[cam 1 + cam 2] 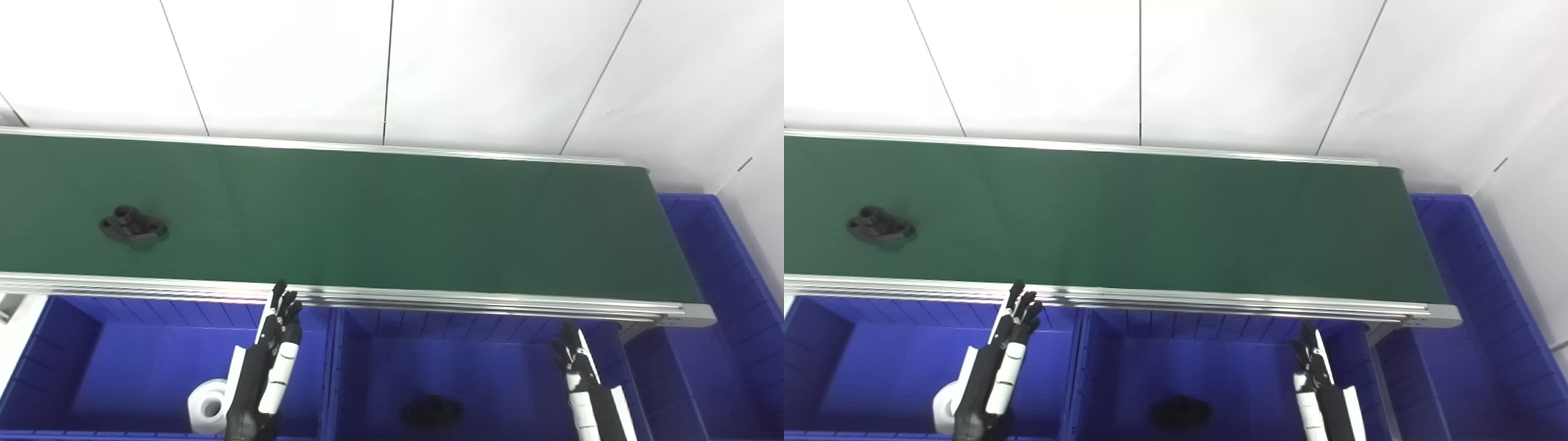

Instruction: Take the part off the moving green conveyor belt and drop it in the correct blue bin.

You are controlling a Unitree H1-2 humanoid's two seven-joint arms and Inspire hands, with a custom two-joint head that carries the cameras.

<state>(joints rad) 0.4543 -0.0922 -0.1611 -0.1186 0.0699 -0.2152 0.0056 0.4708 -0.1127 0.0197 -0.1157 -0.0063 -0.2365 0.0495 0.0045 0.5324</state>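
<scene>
Lower left of frame: left hand open, fingers extended, empty; right hand likewise open, empty. Black part untouched on belt.

Part on belt far left; bins in front, one beyond right end.

Bright, even light with soft, faint shadows. A pale sheen crosses the conveyor belt just beyond the left hand. Both views are slightly soft.
</scene>
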